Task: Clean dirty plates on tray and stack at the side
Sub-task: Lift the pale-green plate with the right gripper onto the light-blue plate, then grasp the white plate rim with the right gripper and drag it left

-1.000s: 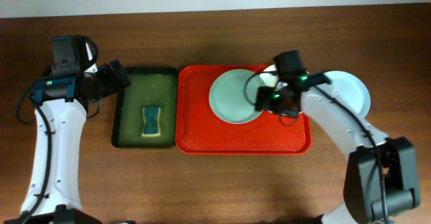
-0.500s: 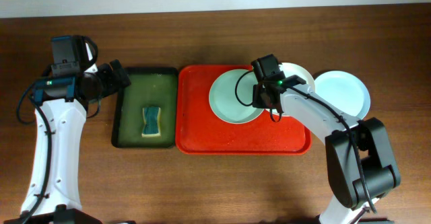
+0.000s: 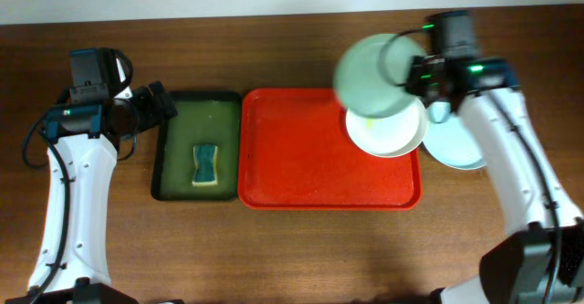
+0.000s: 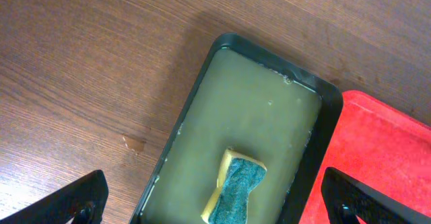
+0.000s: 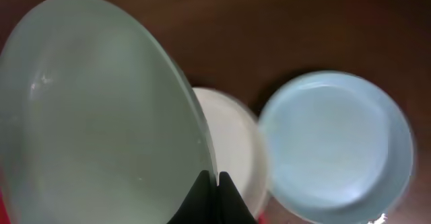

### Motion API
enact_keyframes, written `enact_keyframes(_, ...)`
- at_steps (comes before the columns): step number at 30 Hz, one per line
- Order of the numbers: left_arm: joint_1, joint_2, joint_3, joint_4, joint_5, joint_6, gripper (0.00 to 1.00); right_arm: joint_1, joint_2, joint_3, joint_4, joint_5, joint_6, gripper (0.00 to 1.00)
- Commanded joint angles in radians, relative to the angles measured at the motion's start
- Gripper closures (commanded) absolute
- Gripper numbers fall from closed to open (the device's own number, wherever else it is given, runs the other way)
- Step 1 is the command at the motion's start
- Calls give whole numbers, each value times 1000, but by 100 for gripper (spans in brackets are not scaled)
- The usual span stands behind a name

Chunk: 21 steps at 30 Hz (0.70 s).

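From above, the right gripper (image 3: 418,72) has the pale green plate (image 3: 368,74) by its rim, tilted in the air over the far right corner of the red tray (image 3: 301,162). Only the right wrist camera shows the grip itself: two dark fingertips (image 5: 202,194) pressed together on the plate's thin edge, with its glossy hollow filling the left of that view.

There are three round, shallow, smooth plates. The green one is aloft, the white plate (image 3: 391,132) lies at the tray's far right corner, and the pale blue plate (image 3: 456,147) sits on the wood-grain table (image 3: 292,249) just right of it.

There are two rounded-corner trays, side by side. The left wrist camera and the top camera both show the murky liquid in the dark green tray (image 4: 202,96). In it lies one waisted sponge (image 4: 234,187), yellow with a rough teal top.

The left gripper (image 3: 162,103) is by that tray's far left corner. Its black fingers (image 4: 77,200) are spread wide and hold nothing.
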Motion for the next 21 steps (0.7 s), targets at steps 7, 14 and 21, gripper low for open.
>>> enact_keyframes(7, 3, 3, 3, -2, 8, -10, 1, -581, 116, -60, -103, -193, 33, 96)
enact_keyframes(14, 3, 3, 3, -2, 8, -11, 1, -578, 162, -164, -48, -157, 33, 96)
enact_keyframes(21, 2, 3, 3, -2, 8, -10, 1, -489, 162, -164, -51, -157, 28, 34)
